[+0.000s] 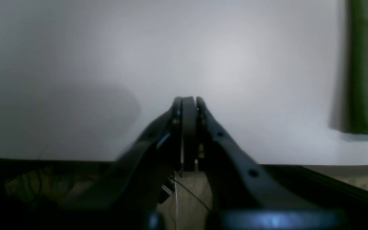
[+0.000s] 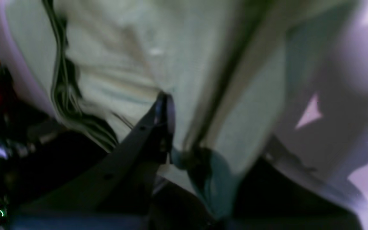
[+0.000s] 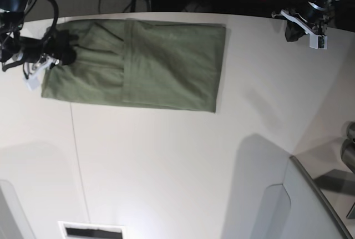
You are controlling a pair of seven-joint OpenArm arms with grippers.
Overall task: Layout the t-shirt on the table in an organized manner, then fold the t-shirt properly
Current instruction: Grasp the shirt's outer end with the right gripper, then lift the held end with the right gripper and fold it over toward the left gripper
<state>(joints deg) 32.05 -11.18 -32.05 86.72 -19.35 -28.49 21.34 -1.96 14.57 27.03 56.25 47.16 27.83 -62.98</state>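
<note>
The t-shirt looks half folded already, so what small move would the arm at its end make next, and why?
Probably lift that end and carry it across. The right gripper is shut on the t-shirt, which lies as a long flat strip on the table; the left gripper is shut, away from the cloth.

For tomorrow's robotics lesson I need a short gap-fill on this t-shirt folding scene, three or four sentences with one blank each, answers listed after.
1. The olive-green t-shirt lies folded into a long ____ shape on the white table.
2. The right gripper is shut on the ____.
3. The left gripper is ____ and holds nothing.
4. In the base view, the left gripper sits at the table's far ____ corner.

Missing words: rectangular; t-shirt; shut; right
</note>
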